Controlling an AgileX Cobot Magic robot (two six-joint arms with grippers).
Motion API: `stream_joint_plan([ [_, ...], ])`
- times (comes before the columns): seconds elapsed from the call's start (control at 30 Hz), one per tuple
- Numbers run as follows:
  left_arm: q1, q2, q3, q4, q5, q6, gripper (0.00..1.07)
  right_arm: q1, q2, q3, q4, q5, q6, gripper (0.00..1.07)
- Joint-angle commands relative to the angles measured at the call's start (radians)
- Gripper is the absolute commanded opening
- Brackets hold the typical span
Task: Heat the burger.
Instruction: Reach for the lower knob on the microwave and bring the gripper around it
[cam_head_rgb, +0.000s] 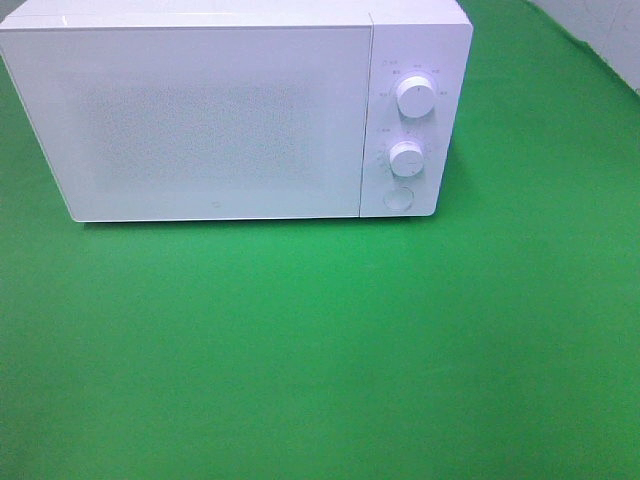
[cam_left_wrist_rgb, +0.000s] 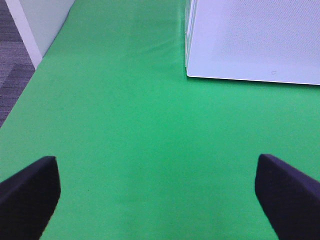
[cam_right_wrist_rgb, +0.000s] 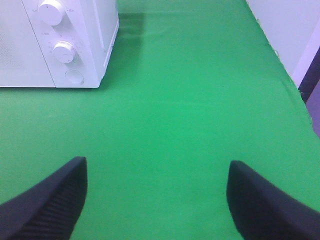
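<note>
Right gripper (cam_right_wrist_rgb: 157, 165): jaws spread wide above the green cloth (cam_right_wrist_rgb: 190, 100). White microwave (cam_right_wrist_rgb: 30, 55) stands ahead, well apart, showing 2 knobs (cam_right_wrist_rgb: 50, 11) (cam_right_wrist_rgb: 65, 51) and 1 round button (cam_right_wrist_rgb: 75, 76).

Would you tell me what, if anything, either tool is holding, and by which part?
Nothing is held: the left tool and right tool are both open and empty.

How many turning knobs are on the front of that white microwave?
2. The upper knob and the lower knob directly beneath it, both on the panel right of the door. The flat round button below them is not a knob. None appear hidden.
</note>
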Motion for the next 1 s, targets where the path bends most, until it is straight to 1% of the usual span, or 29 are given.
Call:
stream_joint_plan([
  [0.03,0.001,-0.018,0.003,0.000,-0.010,0.000,1.02,-0.007,-0.028,-0.005,-0.002,-0.012,-0.003,0.75],
  [0.33,0.001,-0.018,0.003,0.000,-0.010,0.000,1.01,-0.007,0.068,-0.015,-0.003,-0.030,-0.003,0.75],
  [0.37,0.001,-0.018,0.003,0.000,-0.010,0.000,1.01,-0.007,0.104,-0.016,-0.003,-0.035,-0.003,0.75],
  [0.4,0.001,-0.018,0.003,0.000,-0.010,0.000,1.01,-0.007,0.104,-0.016,-0.003,-0.035,-0.003,0.75],
  [0.47,0.001,-0.018,0.003,0.000,-0.010,0.000,1.01,-0.006,0.175,-0.016,-0.003,-0.032,-0.003,0.75],
  [0.8,0.001,-0.018,0.003,0.000,-0.010,0.000,1.01,-0.006,0.244,-0.020,-0.003,-0.049,-0.003,0.75],
  [0.87,0.001,-0.018,0.003,0.000,-0.010,0.000,1.01,-0.006,0.252,-0.022,0.000,-0.065,-0.003,0.75],
  [0.9,0.001,-0.018,0.003,0.000,-0.010,0.000,1.01,-0.006,0.281,-0.026,0.010,-0.139,-0.003,0.75],
  [0.93,0.001,-0.018,0.003,0.000,-0.010,0.000,1.01,-0.006,0.281,-0.026,0.010,-0.139,-0.003,0.75],
  [1.0,0.001,-0.018,0.003,0.000,-0.010,0.000,1.01,-0.006,0.322,-0.017,0.019,-0.218,-0.003,0.75],
])
